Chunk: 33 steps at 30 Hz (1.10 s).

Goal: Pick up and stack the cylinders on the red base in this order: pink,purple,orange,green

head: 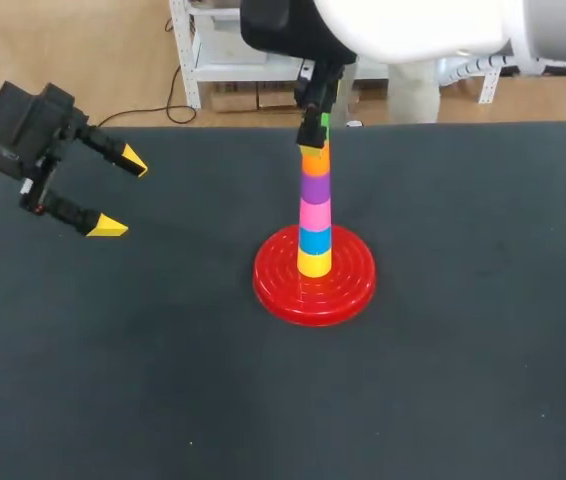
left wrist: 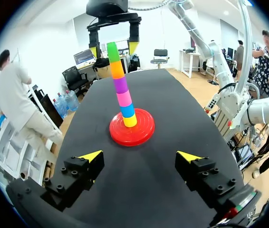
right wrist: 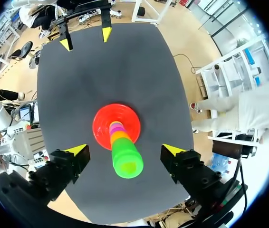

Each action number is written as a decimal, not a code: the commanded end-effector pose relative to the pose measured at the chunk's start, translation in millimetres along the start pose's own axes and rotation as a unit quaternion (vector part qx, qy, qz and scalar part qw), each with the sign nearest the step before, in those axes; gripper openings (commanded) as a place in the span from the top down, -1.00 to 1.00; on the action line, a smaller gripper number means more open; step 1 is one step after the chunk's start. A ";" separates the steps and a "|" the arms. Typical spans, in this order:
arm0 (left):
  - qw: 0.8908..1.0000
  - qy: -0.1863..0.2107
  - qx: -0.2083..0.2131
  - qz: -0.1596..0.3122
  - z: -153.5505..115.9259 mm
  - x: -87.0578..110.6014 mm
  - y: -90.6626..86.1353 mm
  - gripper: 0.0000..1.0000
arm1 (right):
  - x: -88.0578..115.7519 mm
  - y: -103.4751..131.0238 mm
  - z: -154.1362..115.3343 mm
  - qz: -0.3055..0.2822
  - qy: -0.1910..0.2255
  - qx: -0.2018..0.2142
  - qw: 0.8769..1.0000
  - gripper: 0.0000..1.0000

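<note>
**Dark table, full tower: green cylinder is seated on top**

Dark grey cloth covers the table (head: 113,380), and near its middle the red base (left wrist: 120,137) is seen carrying a slim tower of six pieces. A yellow cylinder (left wrist: 130,121) and a blue cylinder (left wrist: 127,110) are stacked lowest. Above them the pink cylinder (left wrist: 124,99), purple cylinder (left wrist: 120,85), orange cylinder (left wrist: 117,70) and green cylinder (left wrist: 113,52) are ranged in the order asked for.

The right end effector (right wrist: 125,150) is positioned directly over the tower. Its fingers are spread wide to either side of the green cylinder, with a clear gap on both sides, so nothing is gripped. That straddling stance is judged to fit a placement at its close: the piece is borne by the stack, not by the fingers, and only a straight lift is needed to get clear.

The left end effector (head: 120,194) is held wide and empty, well off toward the table's left side, apparently so that room is left for the other arm. The task is judged all but done. One risk is noted: a finger brushing so tall and narrow a stack on the way up.
</note>
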<state>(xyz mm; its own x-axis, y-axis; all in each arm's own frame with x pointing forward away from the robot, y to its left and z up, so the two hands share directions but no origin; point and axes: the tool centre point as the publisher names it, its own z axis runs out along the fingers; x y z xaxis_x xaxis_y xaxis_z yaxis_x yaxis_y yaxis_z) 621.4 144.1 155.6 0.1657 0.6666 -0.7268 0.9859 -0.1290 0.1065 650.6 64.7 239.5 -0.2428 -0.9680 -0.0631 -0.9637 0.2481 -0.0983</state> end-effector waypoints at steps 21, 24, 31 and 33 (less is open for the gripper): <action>1.000 -0.001 0.001 0.001 0.2 1.1 0.8 -1.00 | 34.4 -2.9 -43.9 0.046 -0.064 0.041 0.996 -1.00; 1.000 -0.001 0.001 0.001 0.2 1.1 0.8 -1.00 | 43.7 -4.1 -39.2 0.058 -0.059 0.038 0.996 -1.00; 1.000 -0.001 0.001 0.001 0.2 1.1 0.8 -1.00 | 55.9 -8.8 -19.8 0.078 -0.049 0.014 0.996 -1.00; 1.000 -0.001 0.001 0.001 0.2 1.1 0.8 -1.00 | 58.7 -10.2 -16.0 0.085 -0.046 0.012 0.995 -1.00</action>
<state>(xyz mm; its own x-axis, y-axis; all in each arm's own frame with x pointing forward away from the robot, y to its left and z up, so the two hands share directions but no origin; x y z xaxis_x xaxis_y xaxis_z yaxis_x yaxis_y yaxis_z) 621.4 144.1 155.6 0.1657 0.6666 -0.7268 0.9859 -0.1290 0.1065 641.5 7.8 256.7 -0.3858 -0.9076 -0.1656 -0.9081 0.4053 -0.1055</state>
